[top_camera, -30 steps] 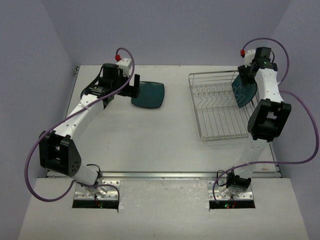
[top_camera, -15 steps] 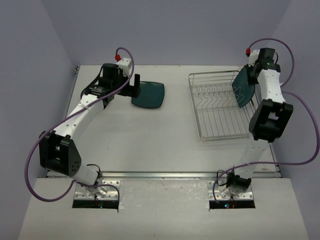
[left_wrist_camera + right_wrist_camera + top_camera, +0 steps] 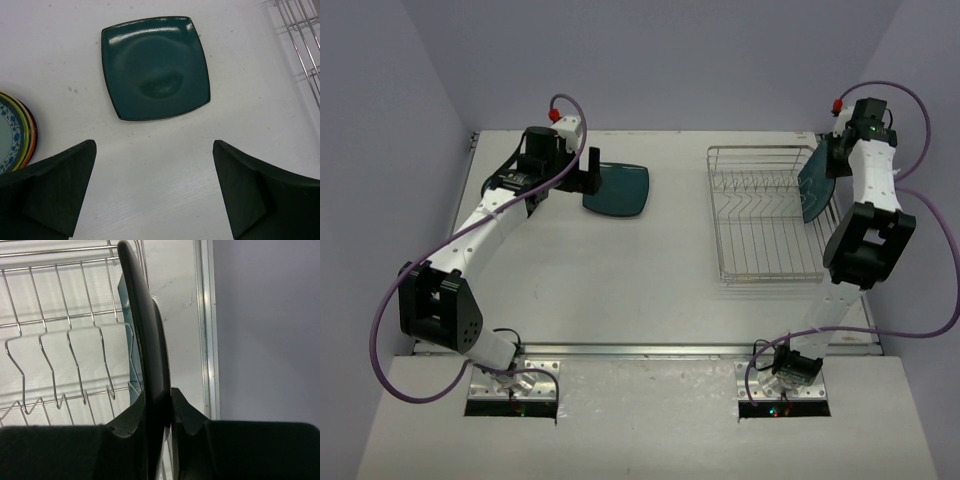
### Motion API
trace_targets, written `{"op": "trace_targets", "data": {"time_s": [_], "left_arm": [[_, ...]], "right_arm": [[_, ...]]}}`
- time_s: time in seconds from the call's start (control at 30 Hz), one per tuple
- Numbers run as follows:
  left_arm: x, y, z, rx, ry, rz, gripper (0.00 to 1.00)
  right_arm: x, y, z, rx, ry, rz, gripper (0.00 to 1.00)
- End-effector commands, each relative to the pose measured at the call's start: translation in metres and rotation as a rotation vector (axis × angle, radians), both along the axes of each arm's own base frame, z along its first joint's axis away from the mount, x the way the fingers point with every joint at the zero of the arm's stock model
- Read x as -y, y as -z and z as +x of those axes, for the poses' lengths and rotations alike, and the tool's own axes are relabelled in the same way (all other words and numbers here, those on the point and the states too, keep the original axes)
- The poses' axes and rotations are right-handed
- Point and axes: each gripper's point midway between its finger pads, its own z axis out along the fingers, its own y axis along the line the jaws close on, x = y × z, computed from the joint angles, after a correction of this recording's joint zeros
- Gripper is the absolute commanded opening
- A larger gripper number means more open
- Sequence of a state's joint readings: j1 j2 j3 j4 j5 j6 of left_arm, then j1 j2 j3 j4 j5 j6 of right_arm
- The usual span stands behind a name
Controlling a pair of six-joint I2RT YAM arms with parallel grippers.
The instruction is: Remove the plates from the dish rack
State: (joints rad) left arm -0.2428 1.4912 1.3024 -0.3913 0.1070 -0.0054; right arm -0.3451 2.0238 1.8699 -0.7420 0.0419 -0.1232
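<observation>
Nearest in the left wrist view, the left gripper [image 3: 152,146] had its two black fingers spread wide with nothing between them, and only their tips were in frame. Beyond them, toward 12 o'clock, a dark-teal rounded-square glazed plate [image 3: 155,67] lay flat on the white table [image 3: 150,200]. At 9 o'clock a stack of small round plates with coloured rims [image 3: 17,132] was cut off by the frame edge, so its count could not be told. A corner of the silver wire dish rack [image 3: 306,35] showed at 2 o'clock.

In the right wrist view, the right gripper [image 3: 159,399] pinched the rim of a second dark-teal plate [image 3: 147,330]. This plate stood upright and edge-on, with its lower part hidden behind the fingers. Whether it touched the rack's wires could not be told.

From above, the flat plate sat at 11 o'clock on the table, with the left gripper just beside its left edge. The rack sat at 2 o'clock. The held plate was at the rack's 3 o'clock rim, partly covered by the right arm. The stack could not be made out there.
</observation>
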Motion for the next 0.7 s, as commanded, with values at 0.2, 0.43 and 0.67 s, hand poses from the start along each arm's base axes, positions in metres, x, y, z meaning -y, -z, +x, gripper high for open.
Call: {"op": "trace_targets", "data": {"time_s": [0.2, 0.43, 0.67], "left_arm": [[0.005, -0.029, 0.013, 0.068, -0.016, -0.054, 1.00], [0.003, -0.035, 0.014, 0.081, -0.033, -0.057, 1.00], [0.000, -0.041, 0.016, 0.091, -0.065, -0.072, 1.00]], "right_arm": [[-0.012, -0.135, 0.011, 0.324, 0.003, 0.021, 0.00], [-0.028, -0.200, 0.019, 0.486, -0.085, -0.081, 0.00], [-0.047, -0.261, 0.016, 0.620, -0.138, -0.274, 0.00]]}}
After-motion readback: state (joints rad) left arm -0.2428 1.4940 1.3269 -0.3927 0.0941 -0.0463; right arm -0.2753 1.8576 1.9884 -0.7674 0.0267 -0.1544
